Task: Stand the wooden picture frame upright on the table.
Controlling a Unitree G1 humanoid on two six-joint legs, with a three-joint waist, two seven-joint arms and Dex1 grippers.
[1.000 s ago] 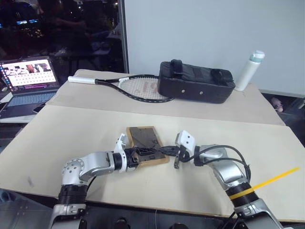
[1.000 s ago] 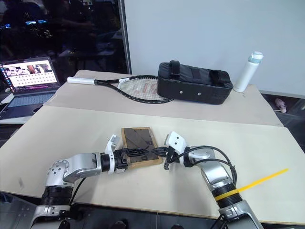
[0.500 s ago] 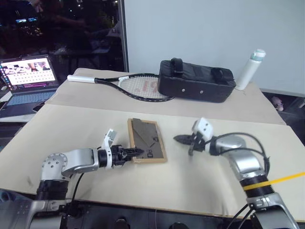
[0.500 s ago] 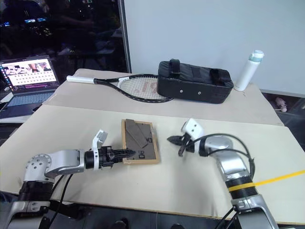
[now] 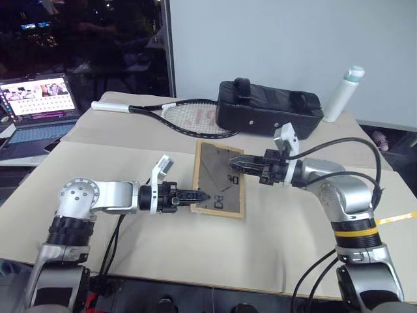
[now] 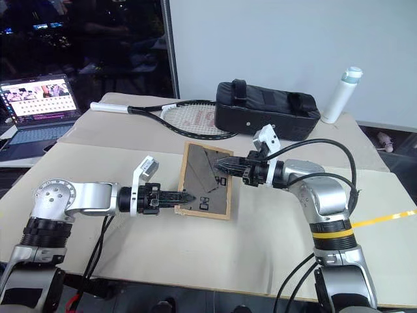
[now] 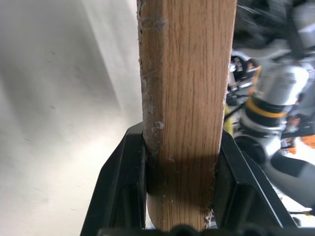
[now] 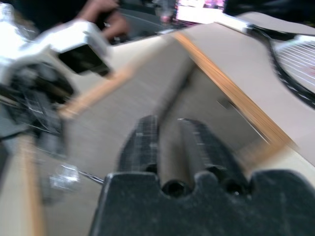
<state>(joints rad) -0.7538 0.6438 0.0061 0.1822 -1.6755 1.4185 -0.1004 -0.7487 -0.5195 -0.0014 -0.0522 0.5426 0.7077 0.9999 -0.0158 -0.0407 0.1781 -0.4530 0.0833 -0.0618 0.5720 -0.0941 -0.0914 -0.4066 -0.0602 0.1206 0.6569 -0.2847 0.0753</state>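
Left hand [image 5: 199, 194] is clamped on the lower left edge of the wooden picture frame [image 5: 219, 179]; the left wrist view shows both fingers [image 7: 125, 189] pressed flat against the light wood border. Held this way, the frame is lifted and tilted, dark back facing the camera, with its bottom edge low over the tabletop [image 5: 117, 248] near the middle of the near panel; whether that edge touches the surface is hard to make out.

Right hand [image 5: 236, 165] comes in from three o'clock, its fingers narrowly parted at the back panel, about where the fold-out stand [image 6: 210, 171] lies. It looks to be working at that stand, though the blurred wrist view leaves unclear whether it grips it.

To do this step well, the left hand should keep its pinch firm and hold the frame steady while the right one draws the stand out fully. Then lower the frame until bottom edge and stand foot both rest on the tabletop, and let go slowly, since a half-opened stand would probably let it tip backward.

Farther off, at twelve o'clock, lie a racket [image 5: 176, 117] and a black bag [image 5: 267, 114], with a white bottle [image 5: 343, 91] toward one o'clock and a laptop [image 5: 39, 107] at ten.
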